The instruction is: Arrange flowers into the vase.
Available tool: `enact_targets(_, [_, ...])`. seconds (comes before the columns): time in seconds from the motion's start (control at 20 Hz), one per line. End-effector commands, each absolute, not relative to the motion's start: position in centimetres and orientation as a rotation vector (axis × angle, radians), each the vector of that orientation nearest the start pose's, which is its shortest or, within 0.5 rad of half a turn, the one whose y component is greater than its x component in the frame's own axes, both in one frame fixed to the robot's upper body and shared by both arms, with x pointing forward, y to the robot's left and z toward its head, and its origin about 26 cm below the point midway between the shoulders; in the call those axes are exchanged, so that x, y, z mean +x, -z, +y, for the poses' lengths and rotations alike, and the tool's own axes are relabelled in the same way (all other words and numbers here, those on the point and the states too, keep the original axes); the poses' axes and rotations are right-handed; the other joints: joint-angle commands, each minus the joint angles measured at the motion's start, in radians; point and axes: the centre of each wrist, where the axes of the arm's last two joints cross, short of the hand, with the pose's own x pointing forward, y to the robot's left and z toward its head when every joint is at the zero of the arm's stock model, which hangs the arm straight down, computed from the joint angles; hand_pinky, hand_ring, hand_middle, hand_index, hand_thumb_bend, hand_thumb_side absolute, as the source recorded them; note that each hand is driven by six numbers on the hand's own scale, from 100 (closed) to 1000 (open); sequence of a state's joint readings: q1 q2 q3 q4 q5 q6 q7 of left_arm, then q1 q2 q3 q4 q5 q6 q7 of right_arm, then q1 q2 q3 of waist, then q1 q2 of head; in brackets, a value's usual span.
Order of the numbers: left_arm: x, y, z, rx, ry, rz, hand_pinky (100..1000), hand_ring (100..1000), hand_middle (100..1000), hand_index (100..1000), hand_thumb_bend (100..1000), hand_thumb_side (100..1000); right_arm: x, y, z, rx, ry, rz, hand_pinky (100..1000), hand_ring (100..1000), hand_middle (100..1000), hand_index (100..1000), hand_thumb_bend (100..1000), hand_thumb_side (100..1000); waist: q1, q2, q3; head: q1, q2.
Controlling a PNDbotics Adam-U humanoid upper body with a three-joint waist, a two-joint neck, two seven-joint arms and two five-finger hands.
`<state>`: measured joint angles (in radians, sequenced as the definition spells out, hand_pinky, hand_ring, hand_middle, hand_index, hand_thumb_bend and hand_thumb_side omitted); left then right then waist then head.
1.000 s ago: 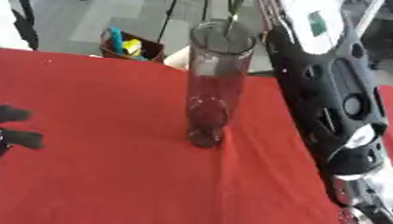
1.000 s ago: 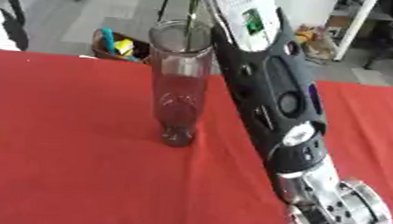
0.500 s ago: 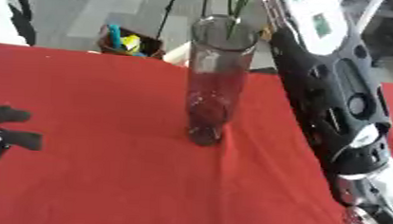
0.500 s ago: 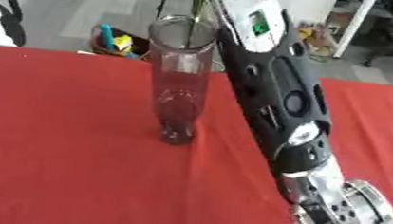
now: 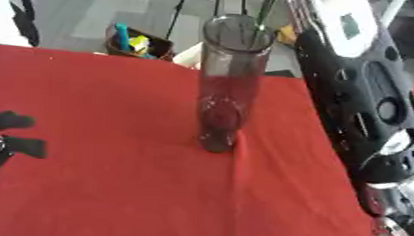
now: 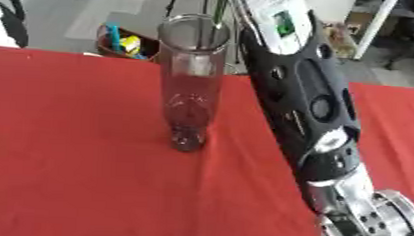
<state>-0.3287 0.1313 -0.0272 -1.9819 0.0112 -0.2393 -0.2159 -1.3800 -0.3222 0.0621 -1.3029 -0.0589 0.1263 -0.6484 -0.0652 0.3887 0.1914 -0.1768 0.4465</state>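
Standing upright mid-cloth [image 5: 113, 136]: tall clear vase [image 5: 229, 86], green stem [image 5: 266, 7] at its rim; left hand [image 5: 4, 136] at 9 o'clock, fingers mostly open, empty; right hand's fingers unseen.

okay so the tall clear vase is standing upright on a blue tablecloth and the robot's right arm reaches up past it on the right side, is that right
Not quite: the tablecloth is red, not blue, as the left eye view shows. The rest holds: the tall clear vase stands upright on it, and the robot's right arm reaches up past it on the right side.

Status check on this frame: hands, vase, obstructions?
Left hand idle at table's left edge, fingers mostly open, empty. Right hand out of frame above. Vase upright on red cloth, green stem at its rim. Nothing blocking.
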Motion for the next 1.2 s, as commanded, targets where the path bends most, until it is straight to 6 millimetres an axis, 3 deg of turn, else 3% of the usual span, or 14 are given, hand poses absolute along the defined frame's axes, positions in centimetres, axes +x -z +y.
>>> enact_targets(0.05, [30.25, -19.70, 21.58, -0.169, 0.518, -2.519, 733, 590, 734, 852, 104, 1000, 39.35, -46.11, -15.18, -0.287, 0.328, -2.627, 100, 100, 100, 100, 303, 771, 0.003, -0.017, 0.003, 0.001, -0.014])
enact_targets(1.05, [30.24, -19.65, 21.53, -0.172, 0.531, -2.512, 736, 590, 736, 851, 103, 1000, 39.94, -45.86, -15.71, -0.234, 0.339, -2.670, 100, 100, 100, 100, 242, 785, 0.005, -0.014, 0.002, 0.003, -0.025])
enact_targets(1.2, [30.24, -19.63, 21.54, -0.173, 0.531, -2.511, 736, 590, 736, 851, 103, 1000, 40.08, -45.82, -15.82, -0.251, 0.335, -2.658, 136, 266, 100, 100, 235, 808, 0.006, -0.015, 0.001, 0.003, -0.026])
